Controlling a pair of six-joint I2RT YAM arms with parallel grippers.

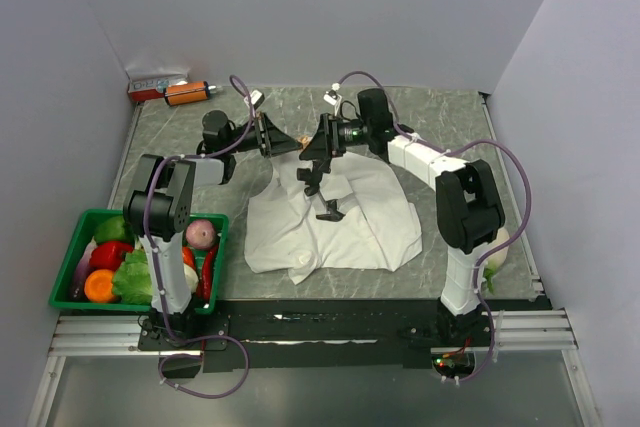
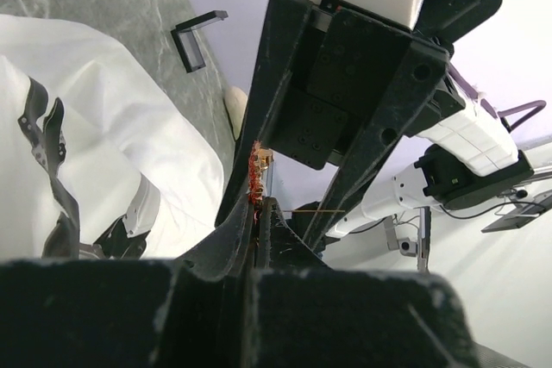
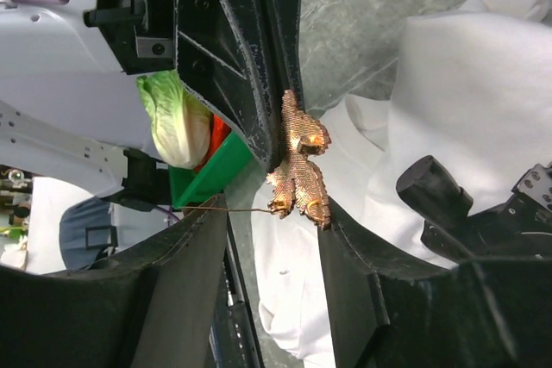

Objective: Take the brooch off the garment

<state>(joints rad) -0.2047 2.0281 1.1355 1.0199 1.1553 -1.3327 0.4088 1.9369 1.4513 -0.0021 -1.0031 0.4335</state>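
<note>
Between both tools, up off the cloth: brooch [image 3: 297, 161] in a pinch

Clamped by its edge in the left tool [image 2: 260, 206], tips clenched tight on it. Hangs over the far edge of the garment [image 1: 340, 222], apparently free of the cloth; cannot confirm from the wrist views alone. Straddled by the right tool [image 3: 274, 239], released and grasping nothing, one finger to either side, not touching.

Probably a handover or a final pull-away. Hold the left pinch firm and steady. If taking over with the right, close slowly on the broad face, not on the thin wire pin [image 3: 233, 208] sticking out sideways. Mind that pin: could snag the cloth or bend. Lift straight away from the fabric, no twisting. Avoid knocking finger against finger in so tight a gap.

Copper-orange, bumpy, sequin- or bead-like surface, glinting; ragged leaf-ish outline; small beside a finger. Likely light and slippery at the edges. Soft white cotton-looking cloth below, rumpled, deep folds, black printed shapes [image 1: 328, 212]. Hard grey marbled worktop [image 1: 440, 117] underneath. Farther out, green plastic basket [image 1: 90, 215] of produce at the near left.
</note>
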